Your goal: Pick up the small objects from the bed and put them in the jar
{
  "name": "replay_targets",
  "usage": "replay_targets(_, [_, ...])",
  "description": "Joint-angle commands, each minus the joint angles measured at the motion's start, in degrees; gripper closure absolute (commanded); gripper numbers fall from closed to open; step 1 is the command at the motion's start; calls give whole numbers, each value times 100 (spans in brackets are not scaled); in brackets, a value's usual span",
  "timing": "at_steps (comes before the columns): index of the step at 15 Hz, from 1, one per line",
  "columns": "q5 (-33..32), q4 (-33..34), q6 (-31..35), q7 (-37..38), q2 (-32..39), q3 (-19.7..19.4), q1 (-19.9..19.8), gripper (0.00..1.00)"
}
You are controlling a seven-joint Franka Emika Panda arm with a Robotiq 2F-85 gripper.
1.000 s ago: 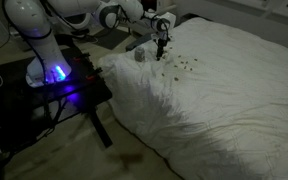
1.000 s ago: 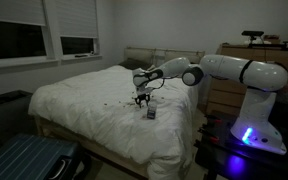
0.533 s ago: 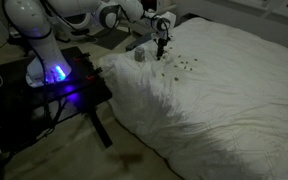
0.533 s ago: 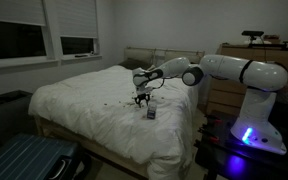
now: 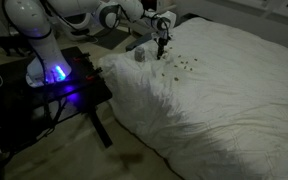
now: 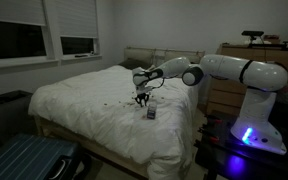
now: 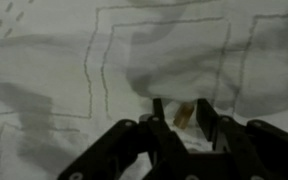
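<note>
Gripper: black, two slim dark fingers with straight edges, pointing down at the cover. The jaws stand narrow, on either side of one bit; whether the pads press on it cannot be told.
Tan bit: small, oblong, brownish, matte, lying on the cloth between the fingertips.
Cover: white, soft, creased, quilted with thin grey stitch lines that form nested rectangles.
Jar: taller than wide, roundish, pale grey, upright on the bed just beside the gripper; in an exterior view it stands between the gripper and the bed's edge.
Small objects: a loose scatter of dark specks on the cover next to the gripper, on the side away from the jar; too small to tell their shape.
Bed: large, rumpled white surface that hangs over the side in folds.
Arm: glossy white rounded segments with dark joints, reaching over the bed.
Arm base: white, with a blue-violet glow.
Side table: black, flat-topped, angular legs, beside the bed.
Case: blue-grey, ribbed, on the floor.
Window: dark panes, white frame, on the far wall.
</note>
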Motion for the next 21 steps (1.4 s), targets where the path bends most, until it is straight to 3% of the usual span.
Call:
replay_targets(1, [79, 165, -226, -75, 0, -16, -20, 55])
replay_targets(5, [68, 222, -257, -76, -1, -24, -12, 53])
replay_targets(9, [69, 224, -263, -73, -2, -19, -16, 88])
replay_targets(11, [69, 221, -264, -77, -2, -18, -17, 98])
replay_targets(16, [92, 393, -442, -160, -2, 19, 0, 99])
replay_targets(21, [38, 1021, -1256, -606, -26, 66, 148, 99])
